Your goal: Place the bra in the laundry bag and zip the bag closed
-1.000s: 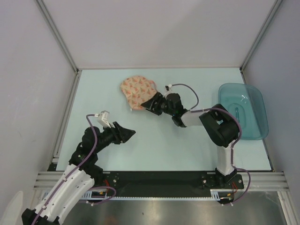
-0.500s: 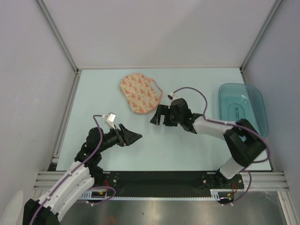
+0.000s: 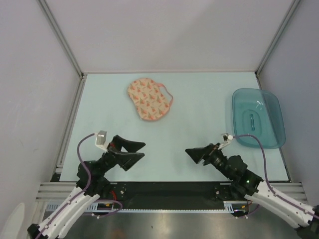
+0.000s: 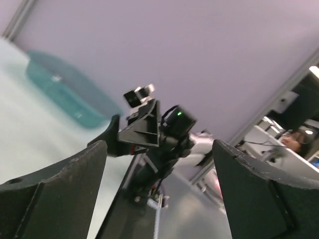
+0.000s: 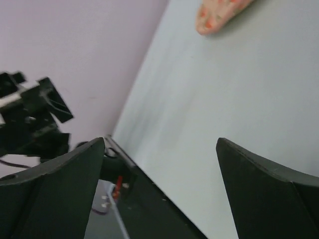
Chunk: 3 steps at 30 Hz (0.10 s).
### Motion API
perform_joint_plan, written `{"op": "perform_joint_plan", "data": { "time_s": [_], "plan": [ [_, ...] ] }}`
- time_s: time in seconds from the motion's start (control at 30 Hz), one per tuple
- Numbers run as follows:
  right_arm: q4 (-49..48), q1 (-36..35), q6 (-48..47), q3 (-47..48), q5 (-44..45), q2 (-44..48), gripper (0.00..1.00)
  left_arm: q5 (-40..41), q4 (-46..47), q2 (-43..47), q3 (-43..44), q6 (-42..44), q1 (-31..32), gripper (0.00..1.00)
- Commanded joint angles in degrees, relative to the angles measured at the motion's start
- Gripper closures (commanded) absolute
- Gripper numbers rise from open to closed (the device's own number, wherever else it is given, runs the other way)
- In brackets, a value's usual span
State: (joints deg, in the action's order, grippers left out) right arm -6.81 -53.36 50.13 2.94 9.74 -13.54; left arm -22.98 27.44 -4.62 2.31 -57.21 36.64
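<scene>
The table (image 3: 199, 144) had a pale mint top, matt and flat. Plain grey-lilac walls enclosed it on three sides, with aluminium posts (image 3: 62, 37) rising at the two far corners. A black base strip (image 3: 169, 189) ran along the near edge.

Item count: one laundry bag, one tray, two arms.

The laundry bag (image 3: 148, 99) lay flat at the far middle of the table, its two halves folded together. Whether it held the bra could not be told. The teal tray (image 3: 258, 117) sat against the right edge, well apart from the bag.

The left gripper (image 3: 142, 150) and right gripper (image 3: 191, 155) hovered near the front edge, facing each other. Each had its fingers spread wide and held nothing.
</scene>
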Motion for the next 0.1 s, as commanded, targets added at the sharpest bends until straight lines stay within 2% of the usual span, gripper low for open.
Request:
{"op": "perform_joint_plan", "data": {
  "time_s": [0.0, 0.03, 0.07],
  "plan": [
    [4.6, -3.2, 8.9, -2.9, 5.1, 7.7, 0.00, -1.4, -2.5, 12.8, -12.8, -5.1, 0.5, 0.07],
    [0.5, -4.5, 8.7, -2.9, 4.9, 5.9, 0.00, -4.2, -0.9, 10.3, -12.8, -5.5, 0.6, 0.07],
    [-6.4, -6.3, 6.8, -7.7, -3.1, 4.8, 0.00, -5.6, 5.5, 9.1, -13.4, -6.5, 0.6, 0.06]
  ]
}}
